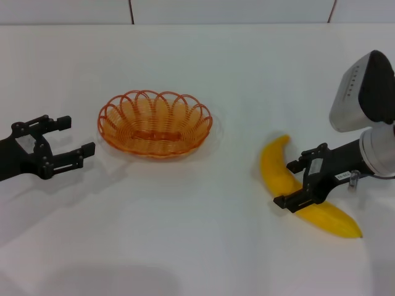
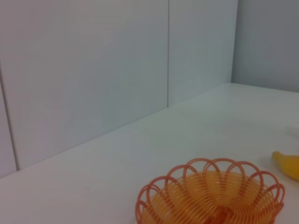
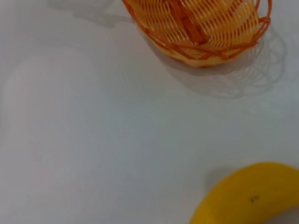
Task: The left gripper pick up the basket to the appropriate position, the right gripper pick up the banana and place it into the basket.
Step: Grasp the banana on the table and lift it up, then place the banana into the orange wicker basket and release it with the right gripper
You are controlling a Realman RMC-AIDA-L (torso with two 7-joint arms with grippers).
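Observation:
The orange wire basket point(image 1: 155, 123) sits on the white table left of centre, empty; it also shows in the left wrist view point(image 2: 210, 196) and the right wrist view point(image 3: 201, 28). My left gripper point(image 1: 73, 137) is open at the table's left, a short gap from the basket's left rim, touching nothing. The yellow banana point(image 1: 290, 185) lies on the table at the right; its tip shows in the left wrist view point(image 2: 287, 164) and its body in the right wrist view point(image 3: 247, 196). My right gripper point(image 1: 291, 183) is open, its fingers straddling the banana's middle.
The white table point(image 1: 197, 246) meets a pale panelled wall point(image 2: 93, 70) at the back. Nothing else stands on it. The right arm's bulky white segment point(image 1: 364, 92) hangs over the right edge.

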